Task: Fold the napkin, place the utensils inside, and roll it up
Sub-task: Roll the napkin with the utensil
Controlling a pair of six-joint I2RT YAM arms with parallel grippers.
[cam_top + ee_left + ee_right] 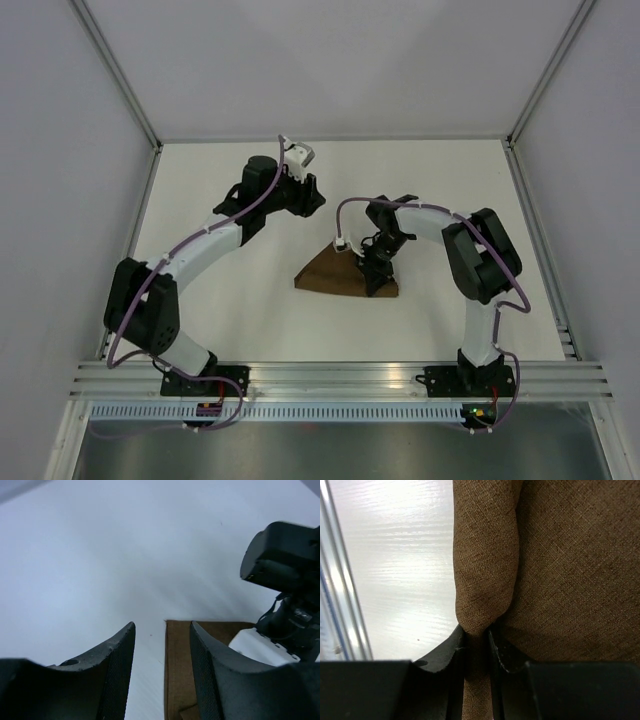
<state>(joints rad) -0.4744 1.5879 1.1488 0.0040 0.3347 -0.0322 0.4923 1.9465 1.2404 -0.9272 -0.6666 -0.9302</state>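
Currently the right end effector pinches a rolled ridge of the napkin, which lies mid-desk. The left end effector hangs spread and empty beyond the cloth's far corner. Rolling well likely needs a firm pinch and an even, tight roll. The utensils are hidden.

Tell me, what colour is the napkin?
The napkin is plain dark brown, with no pattern; the right wrist view shows it best.

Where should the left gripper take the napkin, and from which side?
Probably the free left corner of the napkin, approached from the left: it lies flat and pointed there, while the right gripper pinches the fold at its right end. The left gripper is open.
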